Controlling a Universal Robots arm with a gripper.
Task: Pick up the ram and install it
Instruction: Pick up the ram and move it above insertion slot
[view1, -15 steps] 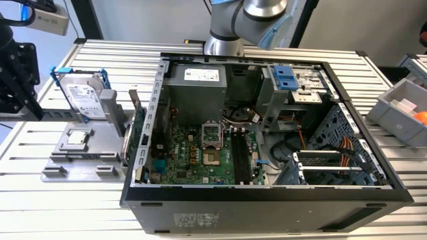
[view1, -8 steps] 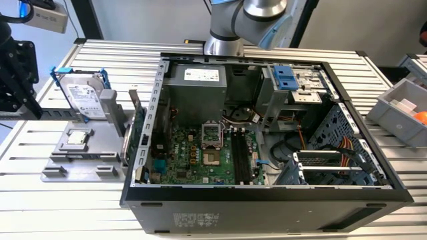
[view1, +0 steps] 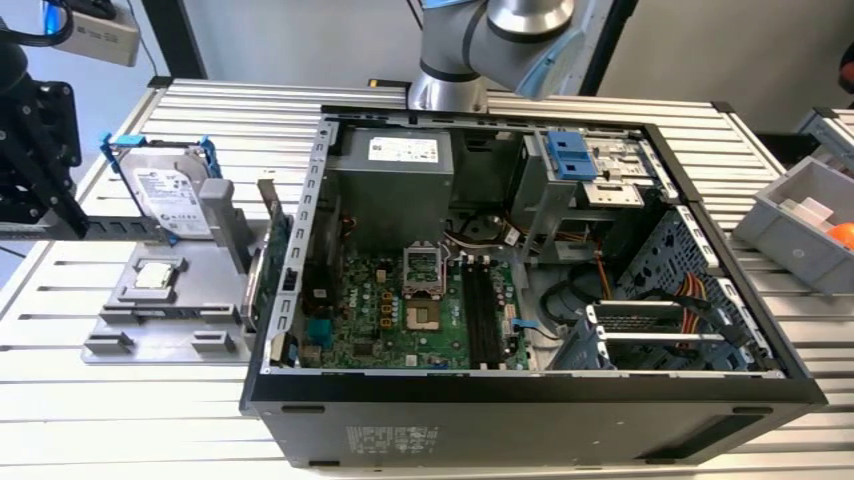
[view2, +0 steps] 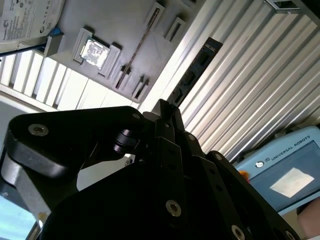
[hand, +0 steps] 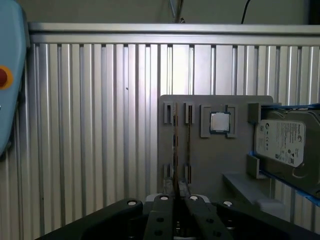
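Ram (hand: 174, 142), on edge in one of two narrow parallel slots of the grey holder plate (hand: 200, 165); a thin dark line in the first wrist view, a slim slanted stick in the second wrist view. Another in the fingers.

Gripper (hand: 177, 191), fingers (hand: 165, 202) closed on a ram stick, in line with the ram's slot in the first wrist view and clear of the stick in the slot. In the exterior view, black gripper body at the exterior view's left edge, raised above the plate.

Same plate: processor chip (hand: 219, 122) in a square recess just beside the slots; hard drive (hand: 282, 142) with blue rails upright on the side away from the ram.

Plate flat on a slatted aluminium worktop (hand: 100, 125). Green expansion card (view1: 276, 250) on edge between plate and open computer case (view1: 534, 420). Inside the case, motherboard (view1: 387, 320) with long black memory slots (view1: 483, 315) beside the processor socket.

Pale blue teach pendant (view2: 285, 172) on the worktop, well apart from the plate.
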